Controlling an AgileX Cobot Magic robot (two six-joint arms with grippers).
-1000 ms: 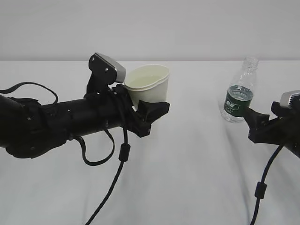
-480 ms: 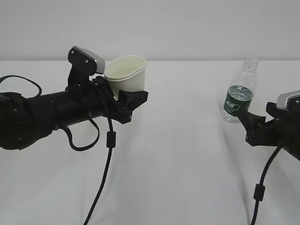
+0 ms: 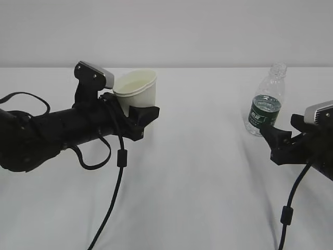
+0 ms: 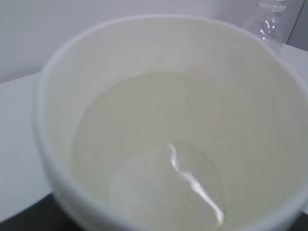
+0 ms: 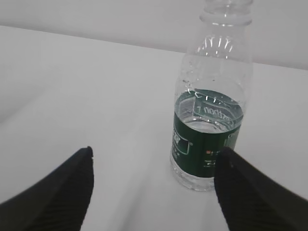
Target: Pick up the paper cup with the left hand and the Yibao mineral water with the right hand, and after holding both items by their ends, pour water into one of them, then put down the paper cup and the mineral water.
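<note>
My left gripper (image 3: 140, 113) is shut on the white paper cup (image 3: 136, 89) and holds it upright above the table, left of centre. The left wrist view is filled by the cup's cream inside (image 4: 159, 144), with water at its bottom. The Yibao mineral water (image 3: 266, 102), a clear capless bottle with a green label, stands upright on the table at the right. It is partly filled (image 5: 209, 120). My right gripper (image 3: 271, 139) is open and empty, just in front of the bottle and apart from it; its black fingertips (image 5: 72, 187) show at the bottom of the right wrist view.
The white table (image 3: 197, 172) reaches to a pale wall behind. Black cables (image 3: 120, 161) hang from my left arm down to the front edge, and one cable (image 3: 287, 208) hangs from my right arm.
My left arm has carried the cup leftward and a little lower, bringing it more upright. My right gripper has edged slightly left. The bottle has not moved.
</note>
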